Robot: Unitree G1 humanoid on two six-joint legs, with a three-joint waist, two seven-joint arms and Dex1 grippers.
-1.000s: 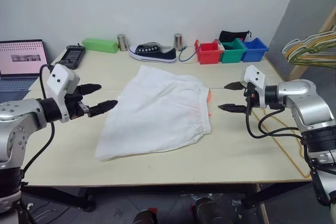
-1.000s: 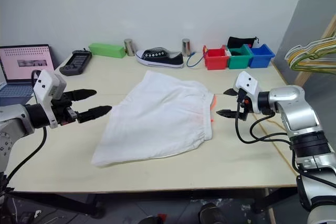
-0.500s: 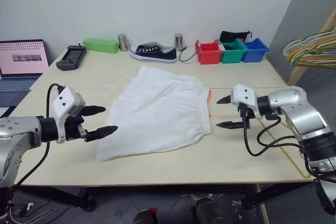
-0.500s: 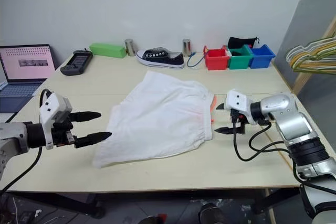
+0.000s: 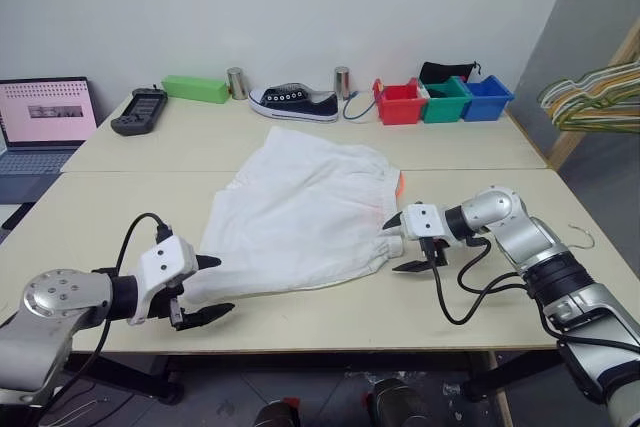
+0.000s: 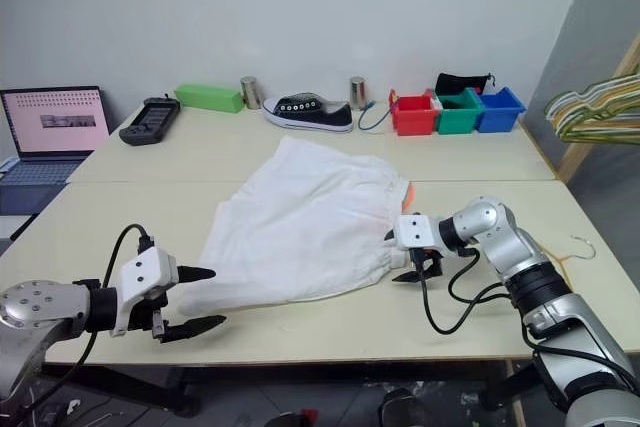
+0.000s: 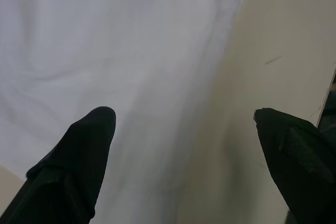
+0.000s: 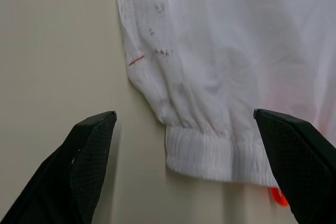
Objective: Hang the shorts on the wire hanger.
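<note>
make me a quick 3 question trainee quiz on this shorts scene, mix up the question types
1. True or false: the right gripper has closed on the shorts.
2. Which bin sits between the other two? A red, B green, C blue.
3. Fill in: the left gripper sits open at the shorts' near ____ corner.

Key: 1 false, both grippers are open and hold nothing. 2 B, the green bin, between the red bin and the blue bin. 3 left.

Black sneaker, green box, red, green, blue bins along table rear; laptop left.
</note>
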